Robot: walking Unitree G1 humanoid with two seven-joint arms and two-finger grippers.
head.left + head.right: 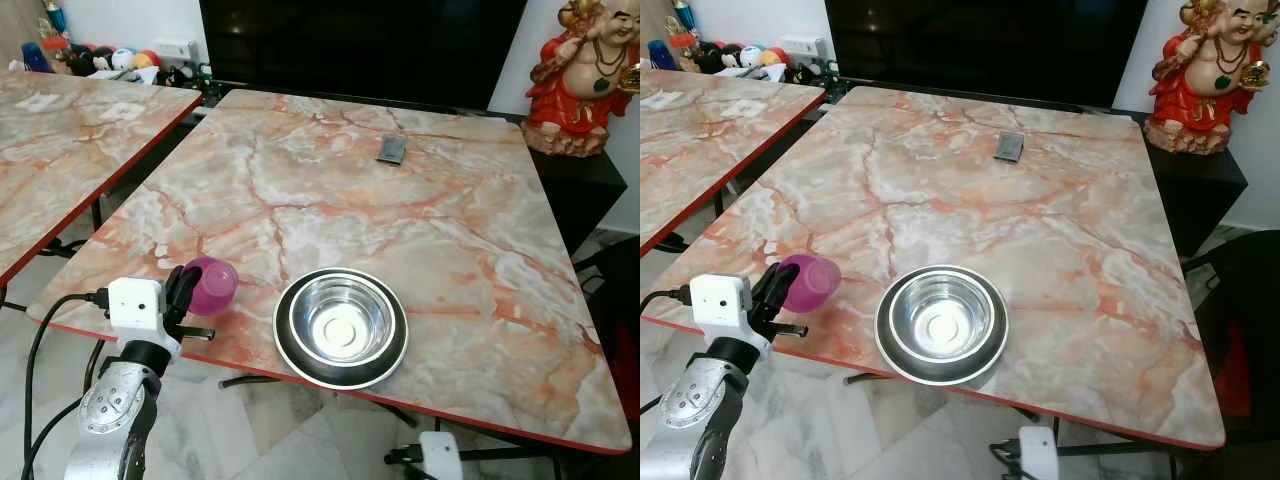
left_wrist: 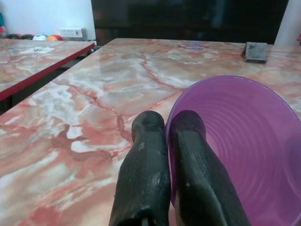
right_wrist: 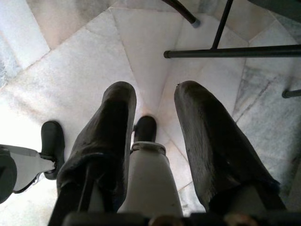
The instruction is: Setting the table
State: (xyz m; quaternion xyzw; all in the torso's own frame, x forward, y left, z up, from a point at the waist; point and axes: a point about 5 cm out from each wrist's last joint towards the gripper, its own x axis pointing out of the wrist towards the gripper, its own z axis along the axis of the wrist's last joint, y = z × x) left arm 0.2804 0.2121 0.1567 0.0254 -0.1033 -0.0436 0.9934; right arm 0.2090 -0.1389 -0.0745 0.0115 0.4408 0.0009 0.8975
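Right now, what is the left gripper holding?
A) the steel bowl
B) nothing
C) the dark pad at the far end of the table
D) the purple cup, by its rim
D: the left gripper is shut on the rim of the purple cup, one finger inside and one outside, beside the bowl.

We see a purple cup (image 1: 209,286) tipped on its side at the table's (image 1: 420,190) near edge; beside it rests an upright steel bowl (image 1: 340,326).
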